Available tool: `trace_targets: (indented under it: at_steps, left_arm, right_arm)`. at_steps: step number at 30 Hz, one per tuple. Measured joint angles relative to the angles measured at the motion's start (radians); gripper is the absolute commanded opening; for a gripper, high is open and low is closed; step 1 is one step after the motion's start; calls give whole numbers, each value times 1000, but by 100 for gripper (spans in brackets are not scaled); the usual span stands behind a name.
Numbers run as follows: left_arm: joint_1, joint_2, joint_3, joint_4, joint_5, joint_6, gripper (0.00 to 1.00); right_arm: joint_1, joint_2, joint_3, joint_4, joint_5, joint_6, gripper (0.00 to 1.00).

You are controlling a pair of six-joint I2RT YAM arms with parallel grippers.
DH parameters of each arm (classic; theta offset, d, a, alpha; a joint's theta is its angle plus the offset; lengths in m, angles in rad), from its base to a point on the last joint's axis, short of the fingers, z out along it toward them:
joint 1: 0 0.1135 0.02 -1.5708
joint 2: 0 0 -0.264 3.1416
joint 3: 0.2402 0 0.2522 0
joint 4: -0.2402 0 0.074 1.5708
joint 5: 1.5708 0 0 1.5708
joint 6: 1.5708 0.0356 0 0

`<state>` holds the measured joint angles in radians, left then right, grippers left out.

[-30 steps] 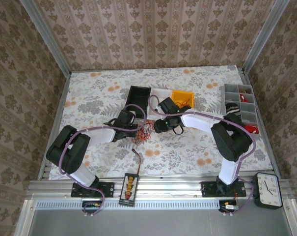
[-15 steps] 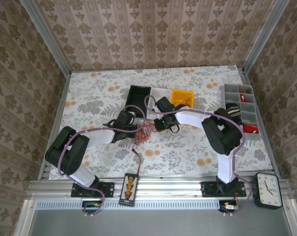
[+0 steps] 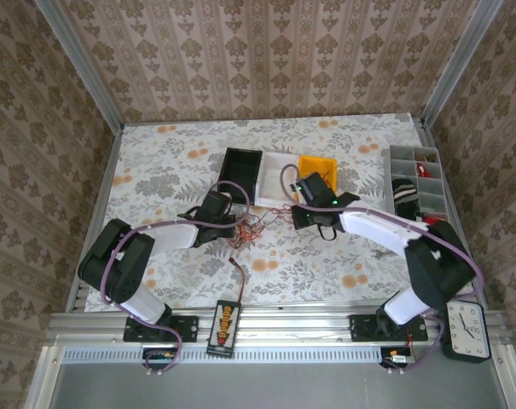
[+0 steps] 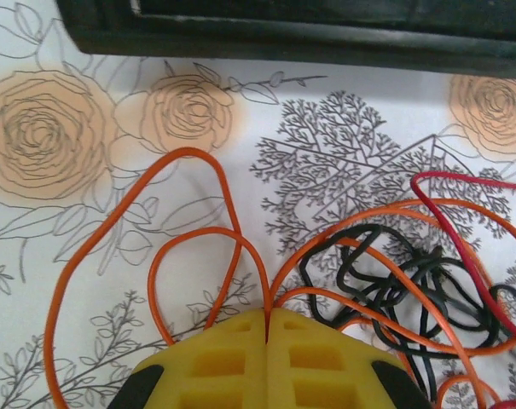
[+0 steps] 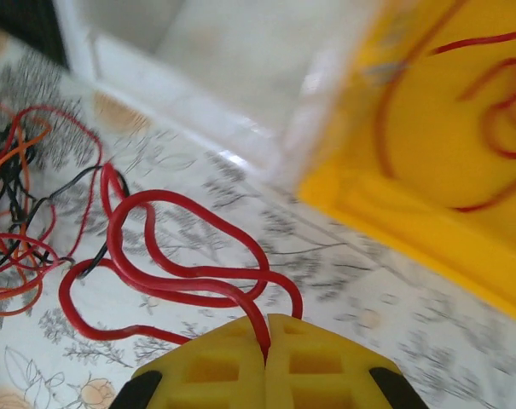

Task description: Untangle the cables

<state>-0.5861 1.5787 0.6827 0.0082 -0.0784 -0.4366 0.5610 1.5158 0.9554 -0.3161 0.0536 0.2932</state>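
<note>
**A:** Right, eyes on the cables (image 3: 251, 227): a loopy knot of red, orange and thin black strands. It lies on the flowered surface (image 3: 155, 170), just nearward of the black bin (image 3: 240, 173), off its right-hand corner.

**B:** And both arms are in on it. The left pincer (image 3: 233, 223) sits at the knot's left flank, close to that bin's near wall.

**A:** How's its grip?

**B:** Yellow fingers pressed flat together, no gap at all, and an orange cable (image 4: 189, 153) runs straight into the seam. Clamped.

**A:** And the right pincer (image 3: 293, 213)?

**B:** Right of the black bin and a touch nearer, at the knot's other end. Its wrist view shows the fingers closed tight too. A thick red cable (image 5: 168, 196) is pinched between them, looping out over the surface toward the bunch.

**A:** Anything else out there?

**B:** A yellow bin (image 3: 317, 168), two along to the right of the black bin, with red strands lying inside it.
</note>
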Motion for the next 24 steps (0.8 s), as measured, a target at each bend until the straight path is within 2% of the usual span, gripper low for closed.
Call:
trace_targets:
  at_steps: [4,10,12,19,24]
  left_arm:
    - [13,0,0,0,-4,-16,0]
    - [30,0,-1,0,-8,-39,0]
    - [33,0,-3,3,-8,-44,0]
    - [38,-2,-15,25,-2,-62,0]
    - [42,-4,-21,37,9,-61,0]
  right_arm:
    - [-90,-97,-44,13,48,53,1]
    - [-253,-175,-76,23,56,107,1]
    - [-274,-187,-77,23,65,108,1]
    - [-272,-199,-78,20,79,77,3]
    - [-193,-198,-78,-6,116,-10,3]
